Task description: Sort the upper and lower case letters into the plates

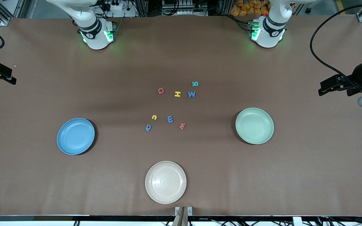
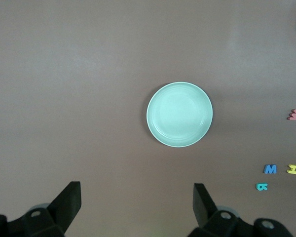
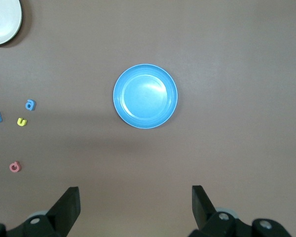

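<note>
I have not started the sorting yet, as far as I can judge. The sky blue plate [image 1: 75, 136] lies toward my right arm's end of the desk [image 1: 309, 175] and holds nothing. The mint green plate [image 1: 254, 126] lies toward my left arm's end and is also bare. All eight foam letters are on the desk between the two plates, so all eight are left to move.

The letters make two loose rows. In the row farther from the front camera I read a red Q [image 1: 161, 91], a yellow H [image 1: 177, 94] and a blue M [image 1: 192, 94], and a teal R [image 1: 195, 83] lies a little farther again, just beside the M. In the nearer row I read a yellow u [image 1: 154, 117], a blue E [image 1: 170, 119], a blue a [image 1: 148, 127] and a red m [image 1: 182, 126]. Several are turned, so I cannot be certain of the case of each one. I see no brand or label on the plates.

A cream-white plate [image 1: 165, 182] lies nearest to the front camera; I think it has no part in the task.

My left end effector [image 2: 138, 202] hangs high over the desk near the green plate, with its fingers wide apart and holding nothing. My right end effector [image 3: 135, 205] hangs near the blue plate in the same way, spread and without load. Both arms wait.
</note>
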